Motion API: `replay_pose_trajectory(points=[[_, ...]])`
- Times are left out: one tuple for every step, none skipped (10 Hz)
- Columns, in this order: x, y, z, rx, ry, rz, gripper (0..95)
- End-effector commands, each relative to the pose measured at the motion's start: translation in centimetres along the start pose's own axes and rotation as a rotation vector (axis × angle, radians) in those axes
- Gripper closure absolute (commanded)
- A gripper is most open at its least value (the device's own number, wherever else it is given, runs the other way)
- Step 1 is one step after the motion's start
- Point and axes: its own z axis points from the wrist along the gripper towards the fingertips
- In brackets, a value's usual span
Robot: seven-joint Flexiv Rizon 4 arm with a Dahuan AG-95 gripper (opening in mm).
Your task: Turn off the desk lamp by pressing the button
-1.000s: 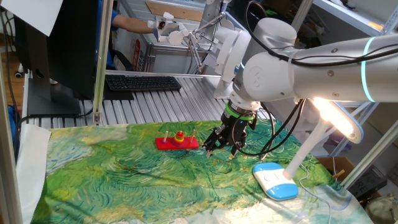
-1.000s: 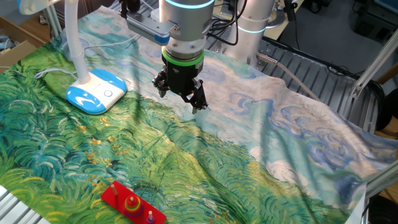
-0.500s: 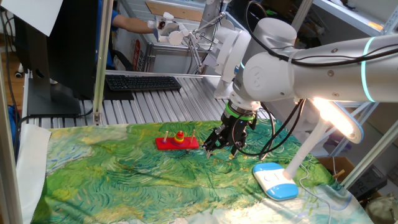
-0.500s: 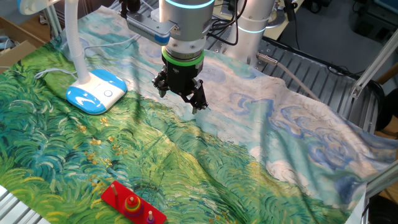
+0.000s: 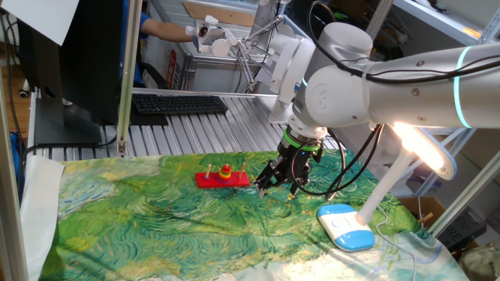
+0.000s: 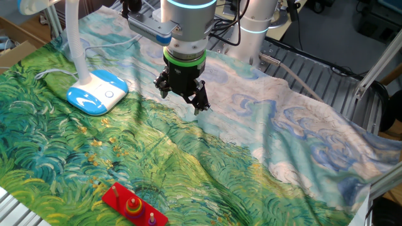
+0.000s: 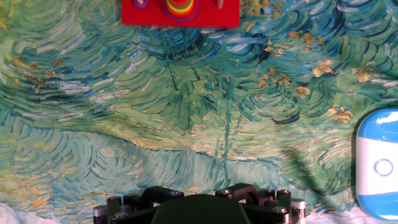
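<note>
The lamp is lit, so nothing is done yet. The white desk lamp with its light-blue-rimmed base (image 5: pixel 344 227) sits at one end of the tabletop, which is draped in a green and blue painted-swirl cloth (image 6: pixel 207 169), and its long oval head (image 5: pixel 422 148) glows bright. The small pale grey round button (image 7: pixel 380 167) lies flush in the white base plate, untouched. The black two-finger claw (image 6: pixel 183 98) hangs above the cloth, well apart from the base, and its fingers are spread wide open. A red peg board with coloured rings (image 5: pixel 223 177) sits off to the other side. All that's left, by my reckoning: travel across to the base, descend, tap the button.
</note>
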Motion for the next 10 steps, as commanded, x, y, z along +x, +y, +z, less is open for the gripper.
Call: replay_pose_trajectory(points=[[0.00, 0.00, 0.00, 0.026, 0.011, -0.008, 95.0], [0.00, -0.01, 0.01, 0.023, 0.012, -0.007, 95.0], [0.01, -0.02, 0.02, 0.023, 0.013, -0.007, 95.0], [0.01, -0.02, 0.04, 0.022, 0.012, -0.006, 95.0], [0.01, -0.01, 0.06, 0.023, 0.012, -0.004, 95.0], [0.02, -0.01, 0.08, 0.023, 0.012, -0.003, 95.0], [0.04, 0.00, 0.11, 0.023, 0.012, -0.001, 95.0], [0.05, 0.01, 0.15, 0.023, 0.012, 0.000, 95.0], [0.08, 0.02, 0.19, 0.022, 0.012, 0.003, 95.0], [0.11, 0.03, 0.21, 0.022, 0.012, 0.007, 95.0]])
